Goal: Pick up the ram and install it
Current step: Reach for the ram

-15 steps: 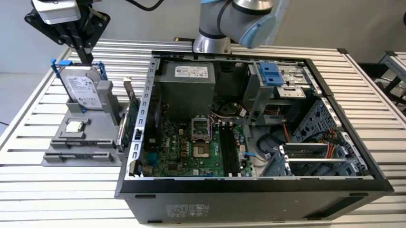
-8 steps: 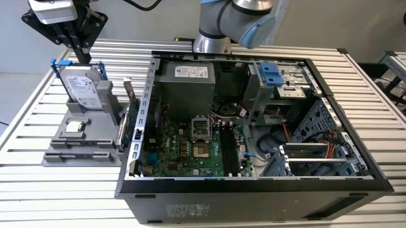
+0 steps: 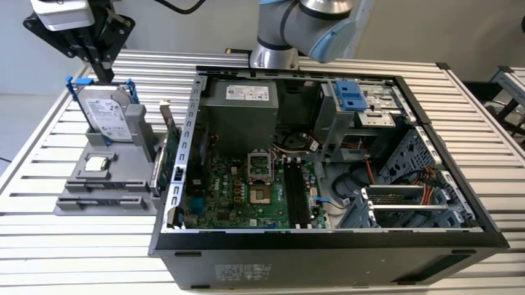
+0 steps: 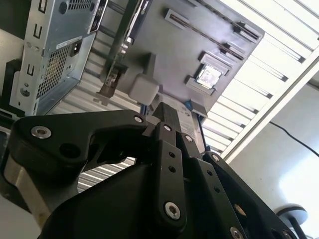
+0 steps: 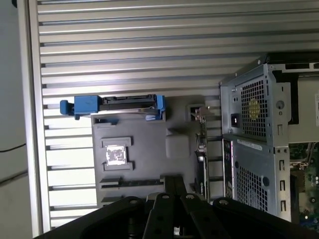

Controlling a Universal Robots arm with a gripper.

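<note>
A: Why does the black two-finger gripper point(image 3: 102, 75) hang over the grey plastic holder point(image 3: 82, 206)?
B: Fingers point(image 4: 168, 149) pressed together, empty; the thin dark ram stick point(image 5: 132, 182) stands edge-up in the holder's end slot, probably for easy pinching.
A: Writing?
B: White labels on the blue-framed hard drive point(image 3: 107, 114) and open black case point(image 3: 328, 238), illegible.

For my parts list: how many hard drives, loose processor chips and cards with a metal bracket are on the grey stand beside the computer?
hard drive: 1
processor chip: 1
card with a metal bracket: 1
Total: 3
</note>
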